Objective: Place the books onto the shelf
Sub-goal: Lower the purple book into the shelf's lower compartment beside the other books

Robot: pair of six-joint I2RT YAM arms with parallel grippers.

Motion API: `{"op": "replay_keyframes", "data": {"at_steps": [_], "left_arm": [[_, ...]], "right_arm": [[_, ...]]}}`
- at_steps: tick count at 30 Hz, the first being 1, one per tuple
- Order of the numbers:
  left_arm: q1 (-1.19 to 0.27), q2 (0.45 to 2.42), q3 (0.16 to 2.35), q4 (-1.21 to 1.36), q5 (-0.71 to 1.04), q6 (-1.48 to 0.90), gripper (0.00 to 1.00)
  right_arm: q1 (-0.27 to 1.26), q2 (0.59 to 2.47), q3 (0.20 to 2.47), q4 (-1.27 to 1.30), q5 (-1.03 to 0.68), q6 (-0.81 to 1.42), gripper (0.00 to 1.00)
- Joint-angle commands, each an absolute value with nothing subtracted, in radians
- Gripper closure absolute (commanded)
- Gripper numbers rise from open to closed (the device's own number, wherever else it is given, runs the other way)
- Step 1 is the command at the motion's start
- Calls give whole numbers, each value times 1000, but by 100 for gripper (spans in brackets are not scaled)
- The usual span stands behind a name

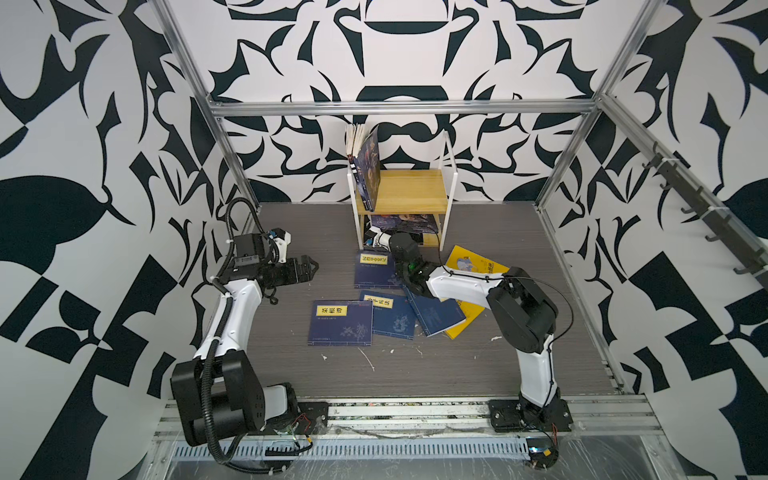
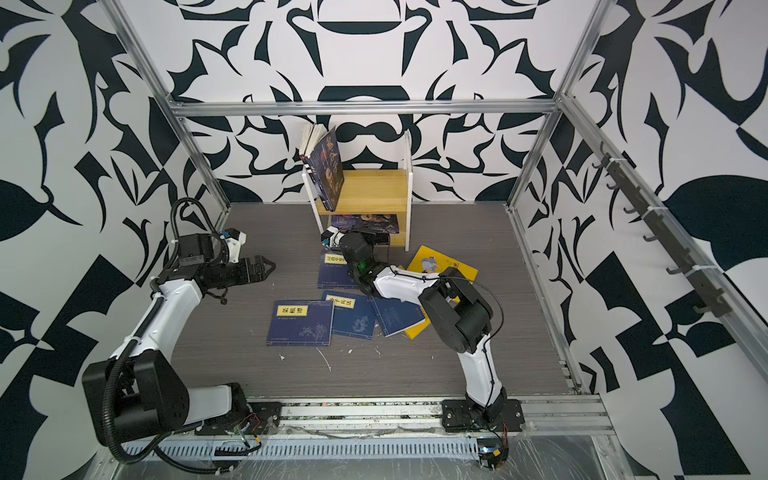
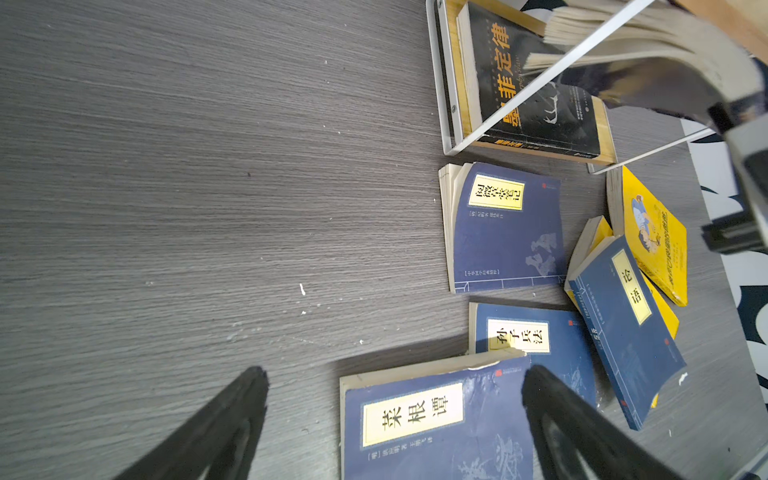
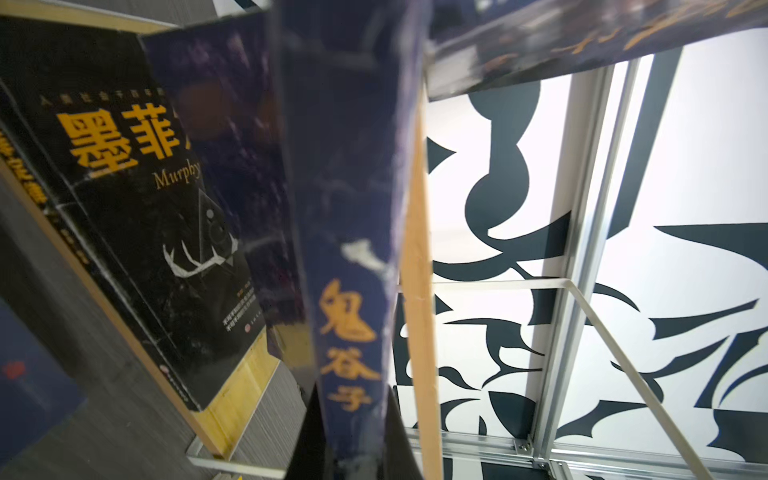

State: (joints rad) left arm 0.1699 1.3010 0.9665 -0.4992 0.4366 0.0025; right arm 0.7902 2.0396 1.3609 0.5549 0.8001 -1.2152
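Grey table (image 1: pixel 519 332), shelf (image 1: pixel 415 191) at the back: the right gripper (image 4: pixel 353 434) pinches a dark blue book (image 4: pixel 353 208) at the shelf's lower tier, likely to slide it in. The left gripper (image 1: pixel 308 268) hangs wide open, front-left of the shelf

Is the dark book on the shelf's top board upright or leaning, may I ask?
Leaning: the dark book stands on edge on the shelf, tilted toward its left frame.

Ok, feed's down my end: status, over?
Left gripper open, above the table. Right gripper shut on dark blue book, at lower tier of the shelf. Black book lies there; six books loose.
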Motion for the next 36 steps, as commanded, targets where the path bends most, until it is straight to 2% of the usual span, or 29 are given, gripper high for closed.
{"op": "replay_keyframes", "data": {"at_steps": [1,3,8,11,21,36], "left_arm": [[168,1293,994,-523,436,18,0],[167,1293,995,-523,435,19,1],[168,1292,995,-522,432,21,1],[167,1293,996,-523,432,21,1],[168,1287,991,-521,431,26,0],[169,1282,986,-521,427,32,1]], "right_arm": [[793,2059,1419,649,810,-1182,100],[793,2089,1413,592,799,-1150,100],[796,2106,1427,257,701,-979,100],[793,2108,1444,164,661,-931,100],[765,2148,1506,169,634,-973,100],[719,2273,1754,69,567,-1041,100]]}}
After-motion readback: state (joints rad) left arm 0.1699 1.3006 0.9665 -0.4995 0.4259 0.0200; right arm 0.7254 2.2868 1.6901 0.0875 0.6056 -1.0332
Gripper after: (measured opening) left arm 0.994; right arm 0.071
